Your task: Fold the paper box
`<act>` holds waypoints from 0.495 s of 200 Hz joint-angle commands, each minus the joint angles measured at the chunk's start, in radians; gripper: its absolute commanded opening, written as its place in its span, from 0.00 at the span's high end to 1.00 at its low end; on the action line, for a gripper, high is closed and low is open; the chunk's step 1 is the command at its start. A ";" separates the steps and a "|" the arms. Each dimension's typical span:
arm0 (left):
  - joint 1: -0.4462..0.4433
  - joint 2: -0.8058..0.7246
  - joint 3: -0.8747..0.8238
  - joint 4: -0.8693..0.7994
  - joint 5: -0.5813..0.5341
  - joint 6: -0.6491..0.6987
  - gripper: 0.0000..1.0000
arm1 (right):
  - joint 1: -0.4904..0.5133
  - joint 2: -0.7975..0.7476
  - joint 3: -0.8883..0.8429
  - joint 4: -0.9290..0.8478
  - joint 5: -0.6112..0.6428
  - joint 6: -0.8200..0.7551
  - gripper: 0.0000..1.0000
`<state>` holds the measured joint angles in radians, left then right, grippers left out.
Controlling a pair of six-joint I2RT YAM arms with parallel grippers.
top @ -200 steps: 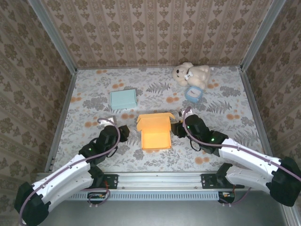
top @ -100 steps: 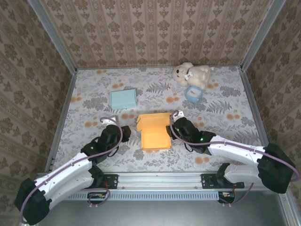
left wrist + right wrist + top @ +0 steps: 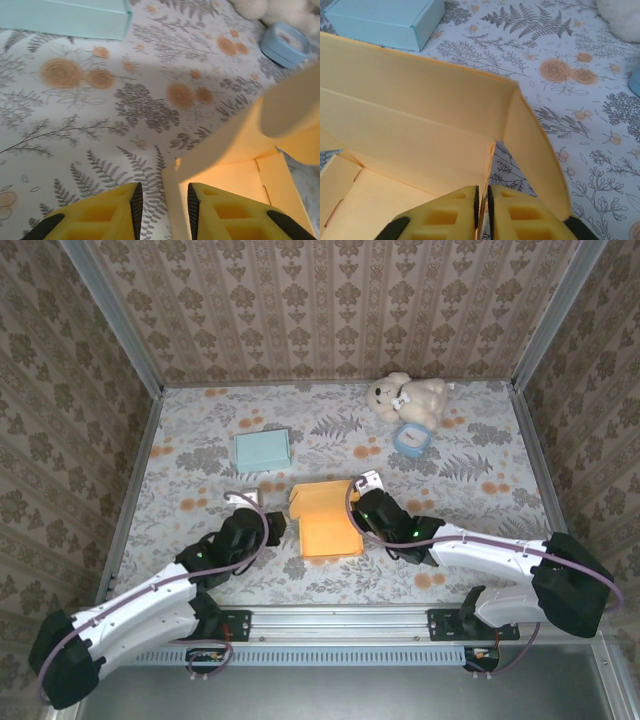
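Orange paper box (image 3: 420, 135) has its wall pinched in right end effector (image 3: 483, 191).

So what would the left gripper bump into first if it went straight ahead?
Most likely the orange paper box: its side wall stands edge-on right in front of the left gripper, lined up with the gap between the open jaws. Depth is hard to judge here.

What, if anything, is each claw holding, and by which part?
The right claw pinches the orange paper box by the edge of its right side wall. The left claw stands open, gripping nothing.
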<state>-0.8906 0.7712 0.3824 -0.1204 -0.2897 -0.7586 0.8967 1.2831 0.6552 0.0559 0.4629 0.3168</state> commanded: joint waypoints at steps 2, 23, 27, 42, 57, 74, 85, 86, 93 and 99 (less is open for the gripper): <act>-0.079 0.043 0.085 -0.004 -0.097 0.108 0.67 | 0.006 -0.008 0.015 0.012 0.064 0.007 0.86; -0.124 0.115 0.134 -0.013 -0.147 0.175 0.66 | 0.007 -0.021 0.014 0.002 0.071 0.007 0.88; -0.126 0.130 0.142 -0.013 -0.151 0.186 0.66 | 0.006 -0.023 0.014 0.001 0.071 0.007 0.88; -0.134 0.185 0.175 -0.016 -0.163 0.215 0.66 | 0.007 -0.031 0.012 -0.007 0.071 0.007 0.88; -0.139 0.238 0.206 -0.015 -0.176 0.234 0.66 | 0.009 -0.033 0.012 -0.015 0.070 0.006 0.88; -0.147 0.288 0.238 -0.026 -0.208 0.233 0.66 | 0.010 -0.035 0.010 -0.021 0.072 0.005 0.88; -0.157 0.312 0.259 -0.044 -0.235 0.227 0.67 | 0.011 -0.036 0.009 -0.021 0.073 0.005 0.88; -0.157 0.313 0.261 -0.045 -0.237 0.226 0.67 | 0.010 -0.036 0.009 -0.021 0.073 0.004 0.88; -0.161 0.324 0.273 -0.057 -0.250 0.219 0.68 | 0.011 -0.038 0.006 -0.017 0.074 0.006 0.88; -0.163 0.328 0.279 -0.066 -0.257 0.211 0.69 | 0.011 -0.038 0.003 -0.013 0.074 0.008 0.88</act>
<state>-1.0386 1.0756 0.6060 -0.1383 -0.4671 -0.5636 0.9016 1.2678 0.6552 0.0486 0.5026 0.3168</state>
